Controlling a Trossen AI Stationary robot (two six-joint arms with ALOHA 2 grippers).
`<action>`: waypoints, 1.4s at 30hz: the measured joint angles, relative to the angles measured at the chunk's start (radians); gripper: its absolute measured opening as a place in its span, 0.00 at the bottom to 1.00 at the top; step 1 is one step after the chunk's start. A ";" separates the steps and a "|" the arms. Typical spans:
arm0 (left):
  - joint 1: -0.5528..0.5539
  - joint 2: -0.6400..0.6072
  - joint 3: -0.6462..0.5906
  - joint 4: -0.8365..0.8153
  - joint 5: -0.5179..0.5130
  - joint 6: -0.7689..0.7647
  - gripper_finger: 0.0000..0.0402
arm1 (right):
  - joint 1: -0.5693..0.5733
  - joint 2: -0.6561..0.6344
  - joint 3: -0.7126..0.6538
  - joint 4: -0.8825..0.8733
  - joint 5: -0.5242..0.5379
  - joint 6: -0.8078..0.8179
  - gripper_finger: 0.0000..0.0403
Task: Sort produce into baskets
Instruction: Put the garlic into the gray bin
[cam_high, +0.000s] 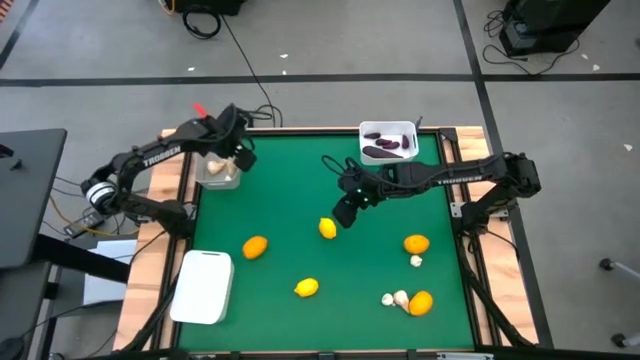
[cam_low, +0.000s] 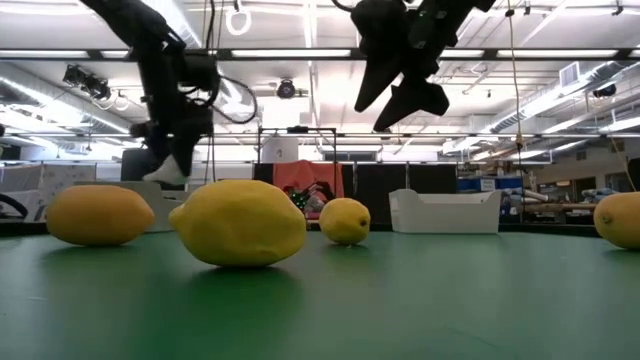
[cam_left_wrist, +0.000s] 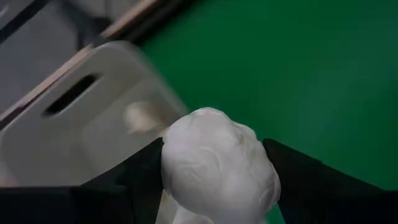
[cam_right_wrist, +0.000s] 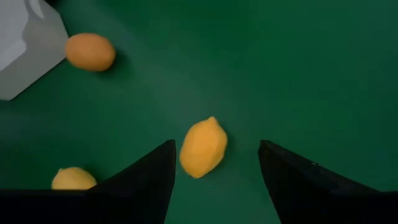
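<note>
My left gripper (cam_high: 240, 158) is shut on an off-white garlic bulb (cam_left_wrist: 217, 165), held above the greyish translucent basket (cam_high: 218, 173) at the table's far left. One garlic piece (cam_left_wrist: 143, 116) lies in that basket. My right gripper (cam_high: 345, 213) is open and empty. It hangs above a yellow lemon (cam_high: 327, 228) on the green mat, its fingers apart over the lemon (cam_right_wrist: 203, 147). A white basket (cam_high: 388, 143) at the far edge holds dark purple eggplants (cam_high: 385, 152). Another white basket (cam_high: 203, 287) sits at the near left. My left gripper pinches the garlic bulb by its two opposite sides (cam_left_wrist: 171, 168) between its two fingers. The bulb is lifted clear, over the translucent basket's right rim. It also shows in the low view, white below the fingers (cam_low: 165, 170).
Loose on the mat are an orange (cam_high: 255, 247), two lemons (cam_high: 307, 288), an orange (cam_high: 416, 243) with a garlic piece (cam_high: 416, 261) beside it, and garlic (cam_high: 393, 298) next to an orange (cam_high: 421, 302) at the near right. The mat's middle holds one of the lemons.
</note>
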 joint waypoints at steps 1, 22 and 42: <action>0.019 0.000 0.000 -0.007 -0.015 -0.014 0.64 | -0.006 0.000 0.000 0.000 0.000 -0.004 0.59; 0.127 -0.005 -0.001 -0.075 0.140 0.015 0.98 | -0.063 0.000 0.000 -0.172 0.031 -0.003 0.57; -0.434 -0.153 -0.001 0.399 0.326 -0.090 0.98 | 0.383 0.000 0.000 -0.641 -0.146 0.757 0.57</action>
